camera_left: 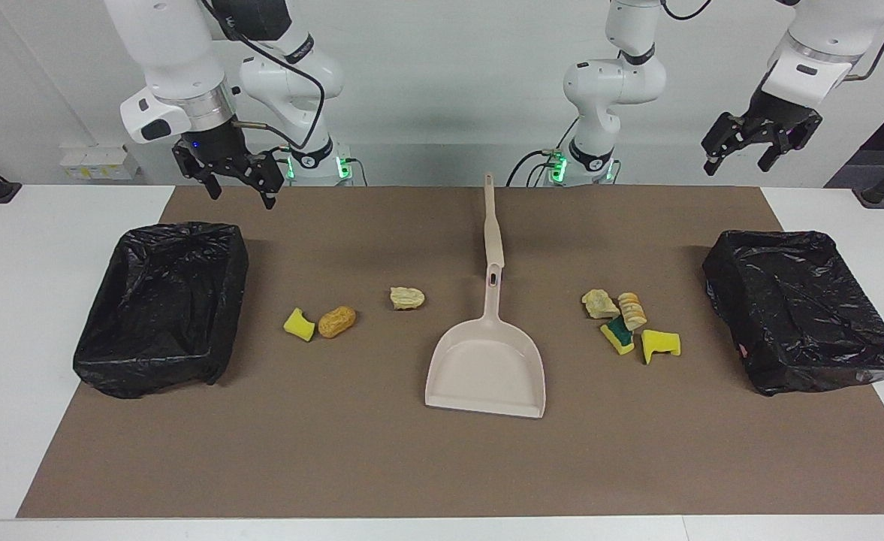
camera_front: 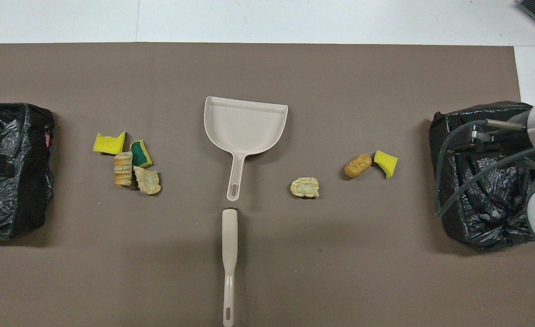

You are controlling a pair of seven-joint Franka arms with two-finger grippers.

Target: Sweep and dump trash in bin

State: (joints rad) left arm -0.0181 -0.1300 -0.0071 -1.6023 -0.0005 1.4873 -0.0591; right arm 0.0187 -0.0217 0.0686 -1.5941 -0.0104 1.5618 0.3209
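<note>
The trash lies on the brown mat in two groups. A cluster [camera_left: 628,324] of yellow and green sponge scraps and bread-like lumps sits toward the left arm's end, also visible from overhead [camera_front: 128,165]. Toward the right arm's end lie a yellow sponge scrap [camera_left: 299,324], a golden-brown lump [camera_left: 336,321] and a pale lump [camera_left: 407,298]. Each end of the mat has a bin lined with a black bag [camera_left: 160,308] [camera_left: 802,312]. My right gripper [camera_left: 240,194] hangs open above the mat by the bin at its end. My left gripper [camera_left: 740,164] hangs open, raised above its end of the table. Both are holding nothing.
A beige dustpan [camera_left: 487,368] lies mid-mat, its handle pointing toward the robots. A beige brush [camera_left: 492,225] lies in line with that handle, nearer to the robots. White table [camera_left: 21,315] borders the mat at both ends.
</note>
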